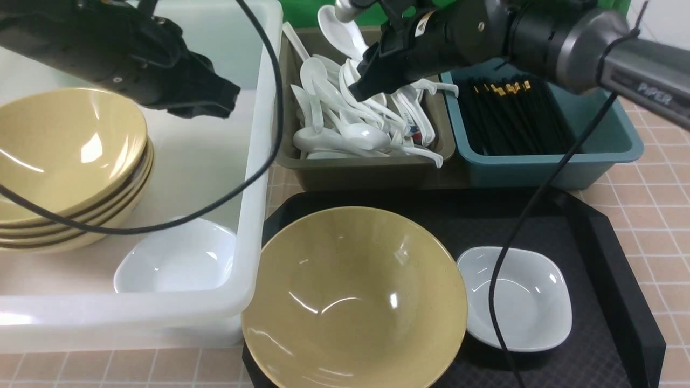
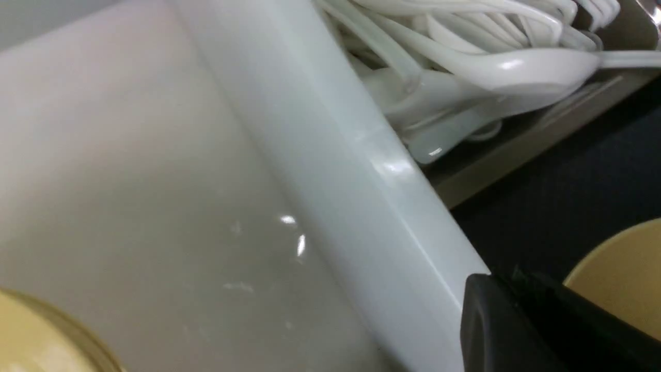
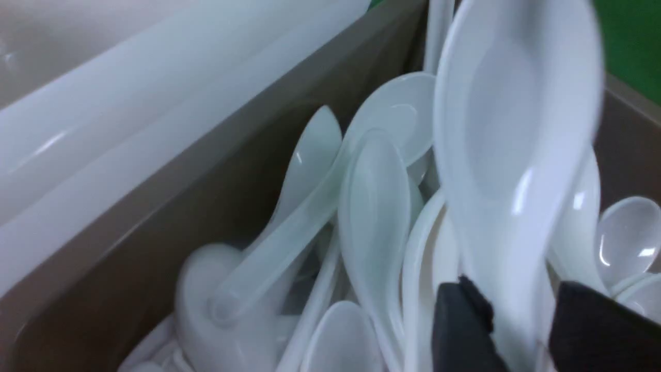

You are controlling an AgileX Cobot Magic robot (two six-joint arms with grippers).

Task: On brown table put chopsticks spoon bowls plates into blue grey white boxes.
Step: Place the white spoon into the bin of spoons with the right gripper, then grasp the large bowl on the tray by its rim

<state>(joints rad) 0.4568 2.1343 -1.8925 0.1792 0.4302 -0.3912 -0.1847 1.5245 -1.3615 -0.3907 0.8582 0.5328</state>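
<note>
My right gripper hangs over the olive-grey bin, which holds several white spoons. It is opening around the handle of a white spoon, whose scoop points toward the bin's far edge. My left gripper is shut and empty above the white tub, near its right wall. The tub holds a stack of tan bowls and a white plate. Another tan bowl and white plate lie on the black tray. The blue bin holds black chopsticks.
The black tray lies in front of the two small bins on the brown tiled table. Arm cables hang over the tub and the tray. A green backdrop stands behind the bins.
</note>
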